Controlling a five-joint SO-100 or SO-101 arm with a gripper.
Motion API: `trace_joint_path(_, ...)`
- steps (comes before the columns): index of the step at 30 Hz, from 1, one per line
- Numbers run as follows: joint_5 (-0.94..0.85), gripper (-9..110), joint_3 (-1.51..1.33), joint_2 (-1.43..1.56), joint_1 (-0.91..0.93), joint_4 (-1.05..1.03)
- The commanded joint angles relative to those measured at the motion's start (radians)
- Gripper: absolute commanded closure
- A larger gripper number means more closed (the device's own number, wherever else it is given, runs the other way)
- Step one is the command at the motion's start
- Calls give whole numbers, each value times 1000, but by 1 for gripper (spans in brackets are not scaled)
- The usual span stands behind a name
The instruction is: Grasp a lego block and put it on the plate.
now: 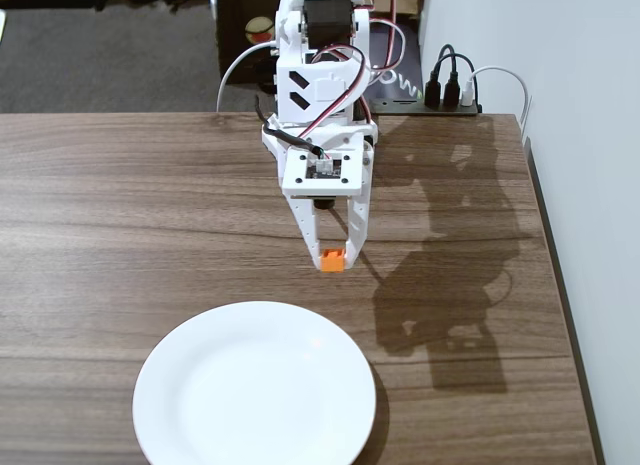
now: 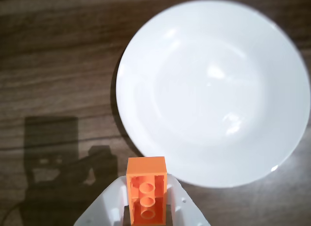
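My gripper [image 1: 332,257] is shut on the orange lego block [image 1: 332,259], holding it above the wooden table just beyond the plate's far rim. The white plate [image 1: 254,387] lies at the near edge in the fixed view. From the wrist, the lego block [image 2: 146,189] sits clamped between my white fingers [image 2: 109,206], its hollow underside facing the camera. The plate [image 2: 214,90] fills the upper right of that view, and the block's tip overlaps its rim in the picture.
A power strip [image 1: 450,95] with black and white cables sits at the table's far right corner. The table's right edge [image 1: 555,285] runs along a white wall. The arm's shadow [image 1: 440,285] falls on the wood to the right.
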State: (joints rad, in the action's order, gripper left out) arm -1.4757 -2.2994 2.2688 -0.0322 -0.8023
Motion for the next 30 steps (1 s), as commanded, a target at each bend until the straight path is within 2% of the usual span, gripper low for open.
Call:
trace_joint_path(1, -29, 95, 64, -6, 51, 51)
trace_joint_path(11, -66, 94, 103, -156, 178, 181)
trace_joint_path(30, -41, 94, 158, -448, 192, 242)
